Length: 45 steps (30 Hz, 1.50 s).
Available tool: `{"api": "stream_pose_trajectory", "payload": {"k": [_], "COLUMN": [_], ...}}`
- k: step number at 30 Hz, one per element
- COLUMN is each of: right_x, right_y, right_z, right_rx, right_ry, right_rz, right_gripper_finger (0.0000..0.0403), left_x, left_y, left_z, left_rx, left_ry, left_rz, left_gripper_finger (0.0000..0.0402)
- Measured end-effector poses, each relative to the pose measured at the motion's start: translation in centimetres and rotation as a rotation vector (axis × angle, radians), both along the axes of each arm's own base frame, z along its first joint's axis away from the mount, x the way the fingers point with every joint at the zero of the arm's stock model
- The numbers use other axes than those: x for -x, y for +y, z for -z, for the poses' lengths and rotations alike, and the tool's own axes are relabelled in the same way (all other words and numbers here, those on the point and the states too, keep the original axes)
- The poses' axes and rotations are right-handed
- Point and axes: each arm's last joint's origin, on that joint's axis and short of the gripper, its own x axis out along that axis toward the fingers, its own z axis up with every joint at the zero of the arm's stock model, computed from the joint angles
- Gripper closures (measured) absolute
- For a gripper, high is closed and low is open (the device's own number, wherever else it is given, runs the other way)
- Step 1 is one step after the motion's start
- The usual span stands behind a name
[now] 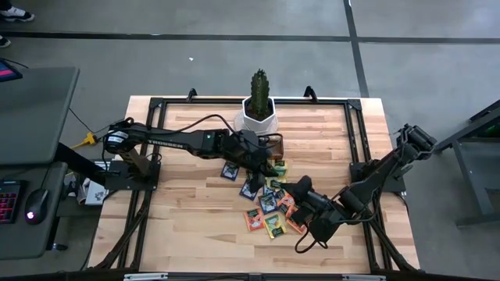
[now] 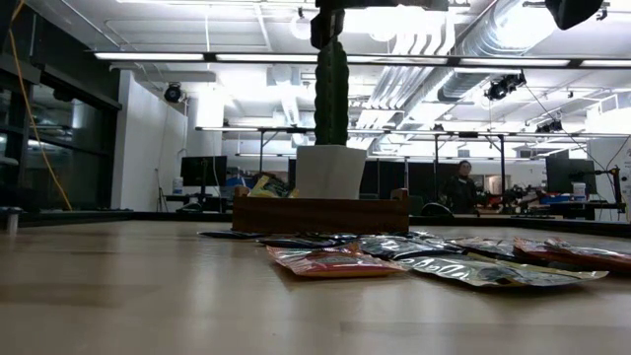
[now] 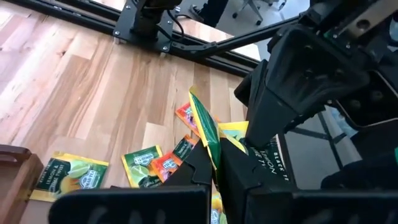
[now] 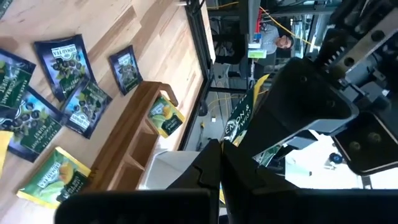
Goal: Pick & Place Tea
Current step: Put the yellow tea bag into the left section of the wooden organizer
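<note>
Several tea sachets (image 1: 267, 209), yellow-green, dark blue and orange-red, lie flat in a loose heap on the wooden table (image 1: 180, 211). One yellow-green sachet (image 3: 204, 127) is held up between both grippers above the heap. My left gripper (image 3: 214, 163) and my right gripper (image 4: 221, 149) are both shut on it and meet tip to tip (image 1: 283, 176). The brown wooden tray (image 1: 272, 147) stands by the plant pot, with a yellow sachet (image 4: 165, 115) leaning in one compartment. My left gripper pinches one edge of the yellow-green sachet (image 3: 211, 152) between its two fingers, coming from the table's left and slanting a little downward. The sachet shows edge-on and stands out beyond the fingertips, clear of the table. My right gripper pinches the same sachet at its printed face (image 4: 235, 134) between its two fingers, coming from the table's right. The left gripper's fingers (image 4: 298, 106) stand right behind it. The sachet is lifted clear of the table.
A white pot with a cactus (image 1: 258, 109) stands at the far edge, behind the tray. Black frame rails (image 1: 355, 140) run along the table's sides. Bare wood lies toward the near left (image 1: 187, 226). A person (image 2: 461, 187) shows in the room beyond.
</note>
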Motion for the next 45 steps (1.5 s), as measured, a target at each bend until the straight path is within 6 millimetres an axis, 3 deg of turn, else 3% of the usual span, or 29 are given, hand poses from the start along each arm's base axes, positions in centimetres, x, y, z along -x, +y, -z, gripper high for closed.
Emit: {"api": "stream_pose_trajectory", "payload": {"k": [8,14,22,25,34,38,41,45], "right_x": [0.0,0.0,-0.4,-0.5,-0.4,-0.4,-0.1,1.0], "right_y": [-0.1,0.2,0.7,0.9,1.2,1.3,1.1,0.1], "right_z": [0.0,0.0,-0.3,-0.2,0.1,0.0,-1.0,-3.6], "right_rx": [-0.068,-0.22,-0.548,-0.713,-1.029,-1.079,-1.123,-1.172], "right_ry": [-0.059,-0.125,-0.224,-0.262,-0.26,-0.243,-0.254,-0.33], "right_rz": [0.044,0.067,0.069,0.096,0.164,0.155,0.128,0.072], "right_gripper_finger": [0.04,0.0386,0.0343,0.0321,0.0272,0.0266,0.0265,0.0265], "left_x": [0.0,0.4,0.7,0.8,2.8,3.8,4.4,6.1], "left_y": [0.1,0.5,0.5,0.1,-3.3,-5.2,-6.2,-7.8], "left_z": [0.0,-0.3,-0.6,-0.8,-3.6,-3.6,-4.0,-3.6], "left_rx": [-0.044,-0.105,-0.166,-0.274,-0.579,-0.681,-0.694,-0.705], "left_ry": [-0.005,0.002,-0.002,-0.009,-0.117,-0.153,-0.249,-0.339], "left_rz": [-0.022,-0.07,-0.118,-0.196,-0.441,-0.518,-0.6,-0.644], "left_gripper_finger": [0.04,0.0401,0.0401,0.0401,0.0401,0.0401,0.0401,0.0401]}}
